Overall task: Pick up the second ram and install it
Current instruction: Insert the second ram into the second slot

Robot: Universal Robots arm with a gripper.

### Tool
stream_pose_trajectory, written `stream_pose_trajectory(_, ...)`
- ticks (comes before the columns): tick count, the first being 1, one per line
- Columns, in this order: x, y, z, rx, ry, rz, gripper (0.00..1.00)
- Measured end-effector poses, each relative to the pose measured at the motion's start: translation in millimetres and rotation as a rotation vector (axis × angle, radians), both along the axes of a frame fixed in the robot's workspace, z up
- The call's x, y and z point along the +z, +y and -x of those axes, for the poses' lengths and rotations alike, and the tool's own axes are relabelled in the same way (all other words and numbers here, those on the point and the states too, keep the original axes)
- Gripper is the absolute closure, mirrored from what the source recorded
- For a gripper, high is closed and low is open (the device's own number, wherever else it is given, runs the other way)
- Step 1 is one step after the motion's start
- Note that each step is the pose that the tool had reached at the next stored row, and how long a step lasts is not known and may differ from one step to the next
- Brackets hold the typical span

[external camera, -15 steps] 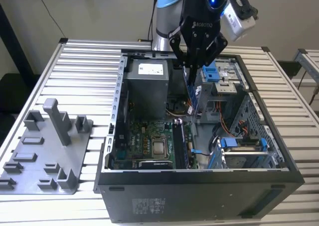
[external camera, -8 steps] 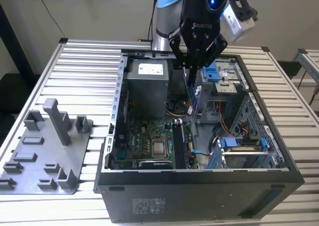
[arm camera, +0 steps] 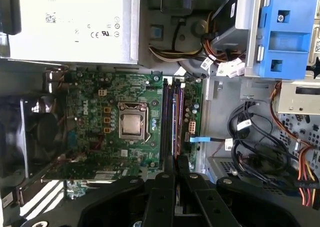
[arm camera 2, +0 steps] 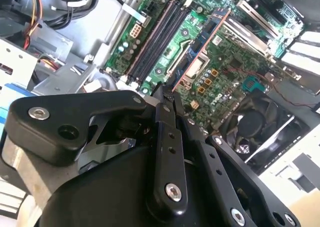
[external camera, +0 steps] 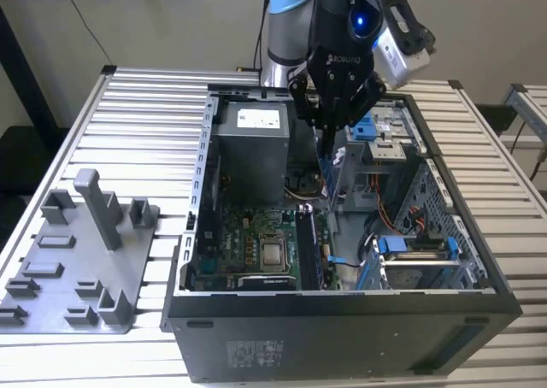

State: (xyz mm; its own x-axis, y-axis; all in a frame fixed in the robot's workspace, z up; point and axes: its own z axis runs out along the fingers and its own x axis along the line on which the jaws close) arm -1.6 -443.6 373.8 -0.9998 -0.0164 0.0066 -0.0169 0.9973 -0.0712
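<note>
Open computer case point(external camera: 342, 328) lies on its side at the middle of the slatted desk point(external camera: 137, 106). A grey moulded tray point(external camera: 77, 268) sits near the desk edge on the exterior view's left.

The arm reaches down into the case from the far edge. The pincer point(external camera: 329, 125) is closed on the second ram point(external camera: 325, 170) and grips its upper end. The stick hangs on end inside the case, just beside the grey power supply point(external camera: 252, 144) on the exterior view's right, over the far end of the motherboard point(external camera: 248, 243).

In the second wrist view, the ram point(arm camera 2: 200, 49) runs out from the pincer point(arm camera 2: 167, 94) as a thin blue strip with a reddish edge, above the board. In the first wrist view, the pincer point(arm camera: 176, 159) sits in line with the long black memory slots point(arm camera: 167, 117).

It cannot be told whether the stick's lower end touches a slot.
</note>
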Motion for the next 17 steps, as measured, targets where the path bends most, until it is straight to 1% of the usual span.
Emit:
stream_pose_trajectory(4,-6.3,0.0,0.0,-0.01,0.0001,0.0002,0.87)
stream_pose_trajectory(7,-7.0,-0.1,-0.1,-0.015,0.0005,0.0019,0.87)
stream_pose_trajectory(15,-7.6,-0.1,-0.1,-0.017,0.0005,0.0019,0.87)
stream_pose_trajectory(17,-10.3,-0.1,-0.2,-0.017,0.0004,0.0015,0.87)
